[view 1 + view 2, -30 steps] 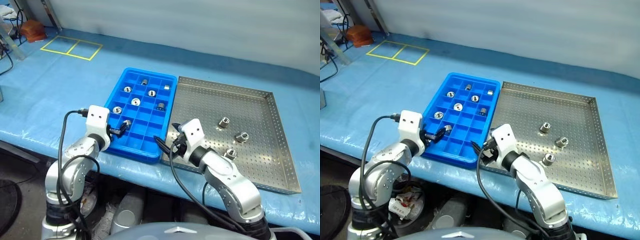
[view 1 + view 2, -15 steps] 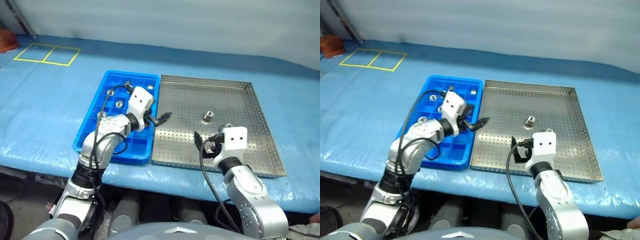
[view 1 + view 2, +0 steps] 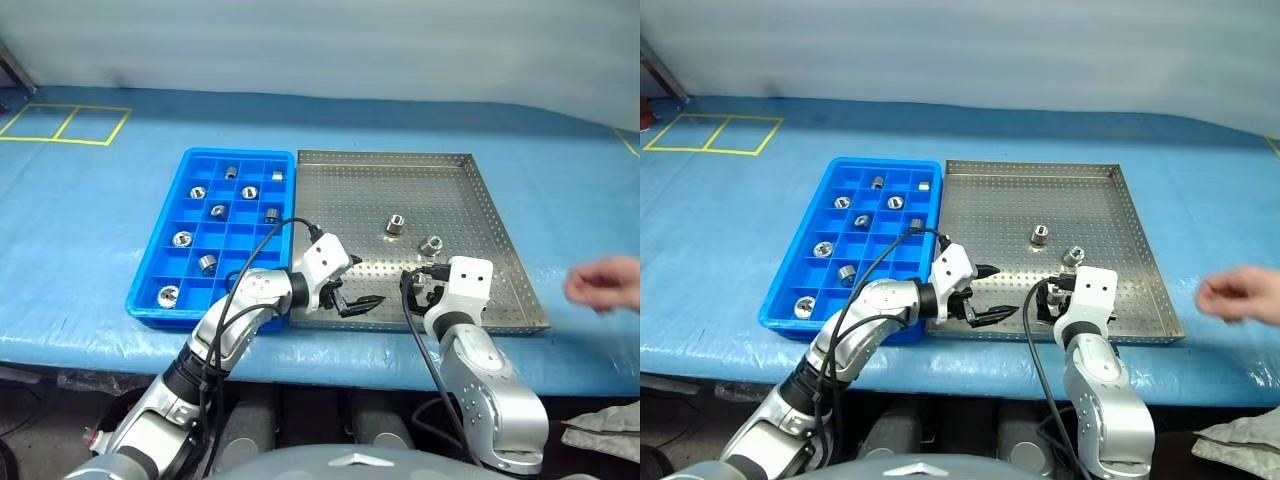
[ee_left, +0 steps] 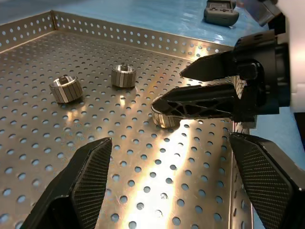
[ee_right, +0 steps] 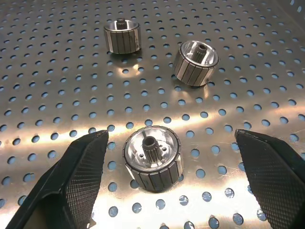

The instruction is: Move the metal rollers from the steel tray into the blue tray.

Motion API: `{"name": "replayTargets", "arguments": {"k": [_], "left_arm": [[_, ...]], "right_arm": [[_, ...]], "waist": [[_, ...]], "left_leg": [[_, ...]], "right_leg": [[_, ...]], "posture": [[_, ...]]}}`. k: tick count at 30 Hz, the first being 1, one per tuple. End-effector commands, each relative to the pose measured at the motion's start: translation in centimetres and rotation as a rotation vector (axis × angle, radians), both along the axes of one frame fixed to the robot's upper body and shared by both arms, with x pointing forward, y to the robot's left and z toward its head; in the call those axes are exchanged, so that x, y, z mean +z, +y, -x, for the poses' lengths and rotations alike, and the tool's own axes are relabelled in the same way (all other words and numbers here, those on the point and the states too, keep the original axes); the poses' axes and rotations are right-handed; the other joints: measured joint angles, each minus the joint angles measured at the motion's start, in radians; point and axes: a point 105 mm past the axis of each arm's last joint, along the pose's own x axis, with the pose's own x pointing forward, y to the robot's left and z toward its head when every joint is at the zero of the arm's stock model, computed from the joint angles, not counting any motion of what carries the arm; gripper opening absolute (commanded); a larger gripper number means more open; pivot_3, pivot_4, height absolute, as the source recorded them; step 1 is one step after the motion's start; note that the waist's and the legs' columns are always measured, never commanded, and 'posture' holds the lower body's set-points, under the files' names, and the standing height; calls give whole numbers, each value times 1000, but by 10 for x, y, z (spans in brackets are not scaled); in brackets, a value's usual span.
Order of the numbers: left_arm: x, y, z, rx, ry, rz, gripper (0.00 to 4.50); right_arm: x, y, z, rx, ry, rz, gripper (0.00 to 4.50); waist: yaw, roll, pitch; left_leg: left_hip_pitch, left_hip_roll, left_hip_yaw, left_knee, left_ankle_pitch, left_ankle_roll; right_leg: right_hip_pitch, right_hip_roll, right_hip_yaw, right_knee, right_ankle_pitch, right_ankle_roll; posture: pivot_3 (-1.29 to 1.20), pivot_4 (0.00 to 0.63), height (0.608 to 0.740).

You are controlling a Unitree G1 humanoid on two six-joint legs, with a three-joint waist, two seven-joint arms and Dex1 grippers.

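Steel tray [image 3: 450, 200]: nearest roller [image 5: 152, 158] half-hidden behind right claw [image 3: 424, 287]; both claws spread.

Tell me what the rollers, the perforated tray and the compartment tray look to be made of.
The metal rollers: likely steel, with a polished ribbed wall and bright glints. The steel tray: thin sheet metal, probably stainless, with a brushed sheen and punched holes. The blue tray: seemingly moulded plastic, with a uniform glossy colour and thin grid walls.

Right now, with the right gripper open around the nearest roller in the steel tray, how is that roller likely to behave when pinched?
The roller looks like rigid solid metal, so probably stiff and heavy for its size. Its polished ribbed side may slip between the right gripper fingers. It stands on its flat end on the steel tray, so it likely won't roll unless tipped.
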Motion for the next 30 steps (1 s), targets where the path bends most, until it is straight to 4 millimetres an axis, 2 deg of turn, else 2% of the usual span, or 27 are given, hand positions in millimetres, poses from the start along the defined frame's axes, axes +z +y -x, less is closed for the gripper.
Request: {"name": "replayTargets", "arguments": {"k": [1,6,7,9,14,30], "left_arm": [[14,-5,3,-17,-63,33,4266],[14,-5,3,-17,-63,33,4266],[14,-5,8,-7,-47,46,4266],[13,-3,14,12,-29,60,4266],[13,-1,16,26,-21,60,4266],[14,-4,20,15,-13,67,4266]], "right_arm": [[10,-4,-3,-21,-52,5,4500],[10,-4,-3,-21,-53,4,4500],[6,-4,-4,-16,-41,-1,4500],[2,-2,-6,-2,-22,-2,4500],[-1,0,-6,11,-10,-6,4500],[3,11,-11,59,-27,-6,4500]], "waist": [[1,0,0],[0,0,0],[0,0,0],[2,1,0],[18,1,0],[21,1,0]], "left_leg": [[0,0,0,0,0,0],[0,0,0,0,0,0],[0,0,0,0,0,0],[0,0,0,0,0,1],[1,0,0,0,0,0],[0,-1,0,1,-1,-2]], "right_leg": [[0,0,0,0,0,0],[0,0,0,0,0,0],[0,0,0,0,0,0],[0,0,0,0,0,0],[0,0,0,2,0,0],[0,-1,0,2,0,0]], "posture": [[-99,150,740],[-99,150,740],[-19,150,740],[-19,150,740],[-4,150,740],[6,150,740]]}}
